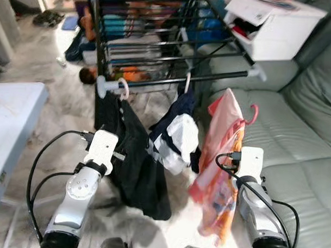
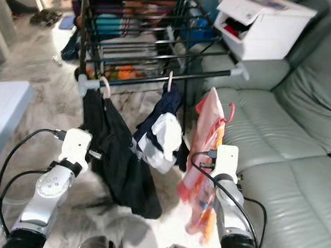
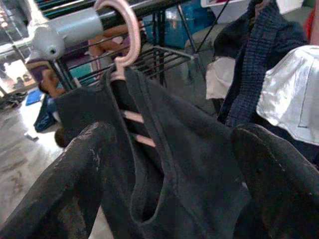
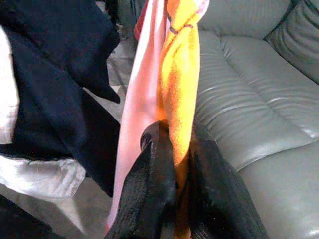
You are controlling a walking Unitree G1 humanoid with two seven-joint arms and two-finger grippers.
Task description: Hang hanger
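A black drying rack's front rail (image 1: 210, 77) carries a pink hanger (image 1: 124, 89) with a black garment (image 1: 136, 172) and a white hanger (image 1: 187, 82) with navy and white clothes (image 1: 178, 135). My left gripper (image 3: 172, 129) is open, right up against the black garment below its hanger hook (image 3: 124, 30). My right gripper (image 4: 177, 134) is shut on a pink and orange garment (image 1: 221, 169). That garment hangs on a red hanger whose hook (image 1: 254, 113) is in the air below and right of the rail, touching nothing.
A grey-green leather sofa (image 1: 295, 134) runs along the right, with a white box (image 1: 275, 27) at its far end. A pale table (image 1: 13, 118) stands at the left. Behind the rack the floor holds clutter, shoes (image 1: 48, 17) and a small figure in orange (image 1: 88, 75).
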